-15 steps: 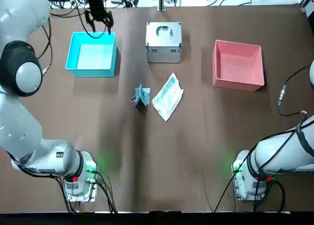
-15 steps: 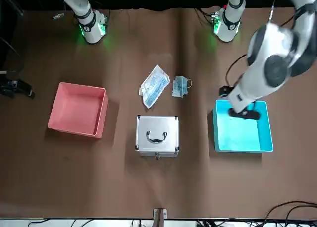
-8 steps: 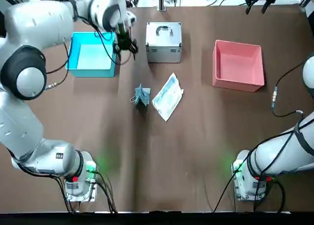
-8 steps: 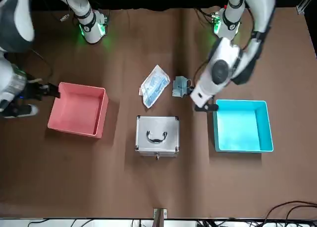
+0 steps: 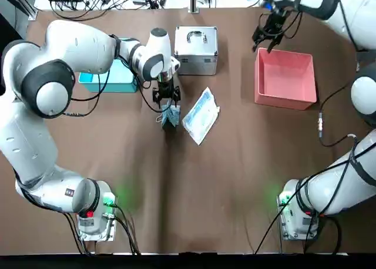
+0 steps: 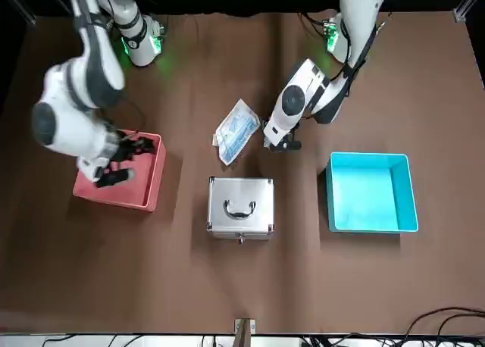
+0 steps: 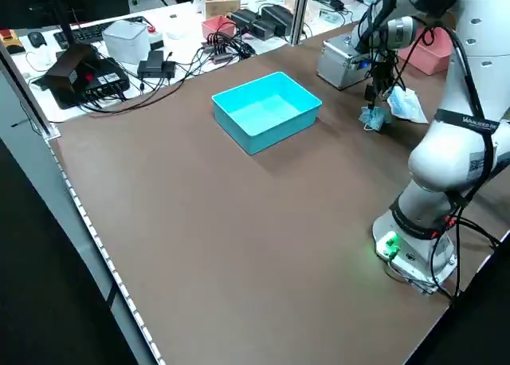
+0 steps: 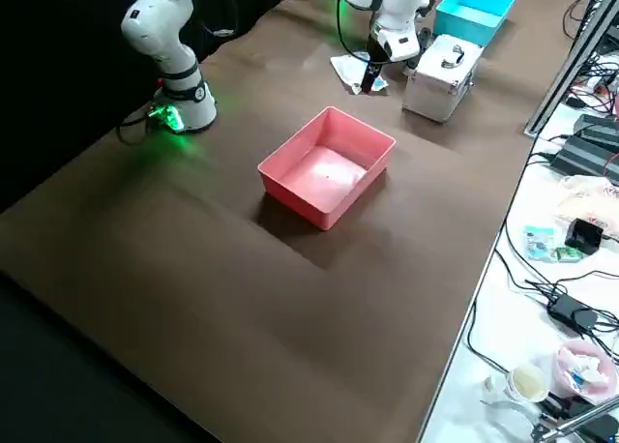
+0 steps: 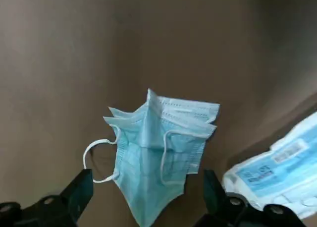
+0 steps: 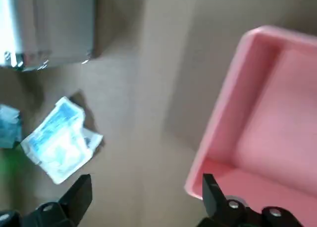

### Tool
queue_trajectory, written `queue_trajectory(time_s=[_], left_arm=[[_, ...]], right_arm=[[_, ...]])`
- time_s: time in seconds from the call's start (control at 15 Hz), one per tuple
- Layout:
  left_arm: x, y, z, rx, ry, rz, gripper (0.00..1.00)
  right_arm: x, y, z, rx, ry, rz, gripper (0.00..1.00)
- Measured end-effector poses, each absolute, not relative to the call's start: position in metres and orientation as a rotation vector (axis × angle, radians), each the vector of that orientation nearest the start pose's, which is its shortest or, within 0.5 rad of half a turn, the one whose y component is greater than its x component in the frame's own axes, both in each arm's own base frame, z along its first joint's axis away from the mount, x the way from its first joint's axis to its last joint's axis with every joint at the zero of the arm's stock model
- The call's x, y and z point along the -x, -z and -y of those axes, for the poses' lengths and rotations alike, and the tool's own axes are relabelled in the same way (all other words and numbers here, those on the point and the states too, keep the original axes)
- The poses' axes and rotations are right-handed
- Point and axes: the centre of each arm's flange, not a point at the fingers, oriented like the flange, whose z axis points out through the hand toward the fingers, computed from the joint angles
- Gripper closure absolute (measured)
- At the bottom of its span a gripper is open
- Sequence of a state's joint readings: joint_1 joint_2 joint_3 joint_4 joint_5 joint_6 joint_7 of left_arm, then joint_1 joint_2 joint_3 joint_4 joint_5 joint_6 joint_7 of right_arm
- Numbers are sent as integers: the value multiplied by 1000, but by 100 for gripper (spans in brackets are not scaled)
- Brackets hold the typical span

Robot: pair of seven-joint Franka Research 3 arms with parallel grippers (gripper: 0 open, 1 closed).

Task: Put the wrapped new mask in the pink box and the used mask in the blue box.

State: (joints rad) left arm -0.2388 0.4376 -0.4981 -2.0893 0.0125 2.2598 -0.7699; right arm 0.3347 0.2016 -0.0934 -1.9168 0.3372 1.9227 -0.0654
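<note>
The used mask (image 5: 170, 115) lies bunched, pale blue, at mid table. My left gripper (image 5: 166, 98) hangs open just above it. In the left wrist view the used mask (image 9: 157, 146) sits between the two spread fingers, untouched. The wrapped new mask (image 5: 201, 115), a flat white-blue packet, lies right beside it and shows at the edge of the left wrist view (image 9: 277, 172). My right gripper (image 5: 267, 37) is open over the far left corner of the empty pink box (image 5: 286, 81). The left arm partly covers the blue box (image 5: 120, 78), which shows empty in the front view (image 6: 371, 195).
A silver metal case (image 5: 196, 43) with a handle stands between the two boxes, just beyond the masks. Cables and clutter line the far table edge. Both arm bases (image 5: 94, 219) sit at the near edge, with open brown table between them and the masks.
My left gripper swung from the blue box across to just above the used mask. My right gripper came in from the right to the pink box's corner.
</note>
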Motion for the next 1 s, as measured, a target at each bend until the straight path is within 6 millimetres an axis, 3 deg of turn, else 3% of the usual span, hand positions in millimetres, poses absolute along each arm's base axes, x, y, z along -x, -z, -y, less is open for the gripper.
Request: queue_trajectory(time_s=[0.27,0.47,0.73,1.0], left_arm=[[-403,-202,372,3100,-476,63,9],[-397,-195,373,3088,-498,51,42],[-387,-189,381,3080,-511,47,81],[-392,-189,381,3084,-501,95,91]], right_arm=[[-535,-327,-231,2788,-410,284,2],[-523,-286,-265,2748,-451,328,3],[-506,-246,-292,2709,-386,321,3],[-478,-206,-320,2732,-340,311,3]])
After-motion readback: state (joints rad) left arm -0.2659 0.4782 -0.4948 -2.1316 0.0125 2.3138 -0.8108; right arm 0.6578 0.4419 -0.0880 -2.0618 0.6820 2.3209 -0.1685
